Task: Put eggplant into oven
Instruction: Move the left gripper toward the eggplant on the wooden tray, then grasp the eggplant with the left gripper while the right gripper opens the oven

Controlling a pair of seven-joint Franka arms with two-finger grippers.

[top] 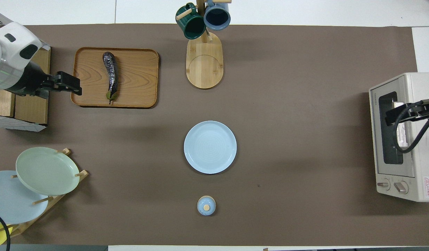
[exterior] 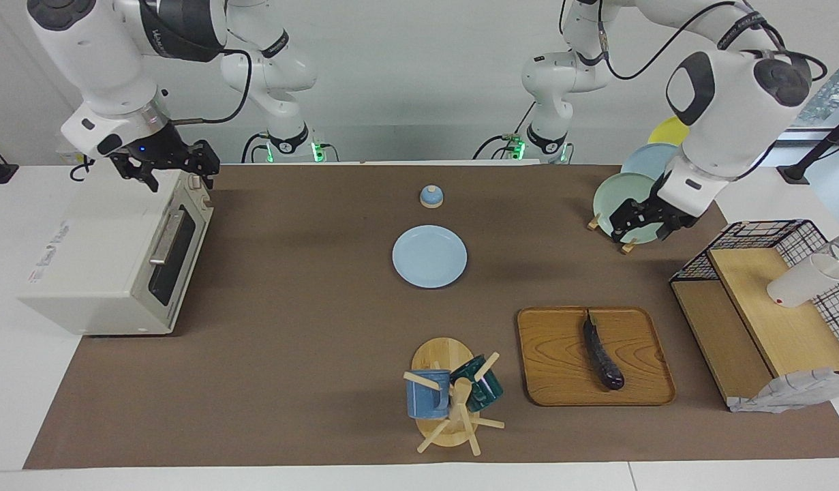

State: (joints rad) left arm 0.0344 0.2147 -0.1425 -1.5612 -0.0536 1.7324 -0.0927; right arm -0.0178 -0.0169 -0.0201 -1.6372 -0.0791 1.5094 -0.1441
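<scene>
Starting at the right arm's end of the table, the oven [exterior: 99, 273] sits with its dark glass door shut and facing the middle of the mat. The right gripper [exterior: 177, 179] hangs over the oven's top edge, near the middle of the door side, its fingers spread apart with nothing between them. Near the middle of the mat a small blue lid [exterior: 431, 196] stands close to the robots, and a blue plate [exterior: 429, 256] lies flat just beside it, farther from the robots. Farther out again is a wooden mug rack [exterior: 441, 351] carrying a blue mug [exterior: 426, 394] and a green mug [exterior: 486, 387]. Beside it, toward the left arm's end, lies a wooden tray [exterior: 555, 354]. The eggplant [exterior: 602, 356] rests on it, crosswise, roughly across its middle, with the thin stem pointing toward the robots; it is well apart from the oven and touched by neither gripper. The left gripper [exterior: 643, 233] hangs in the air over the mat near the tray's edge at the left arm's end, its fingers parted and empty. A green plate [exterior: 613, 198] leans in a rack close to the robots, and a wire basket shelf [exterior: 753, 320] stands at the left arm's end.
</scene>
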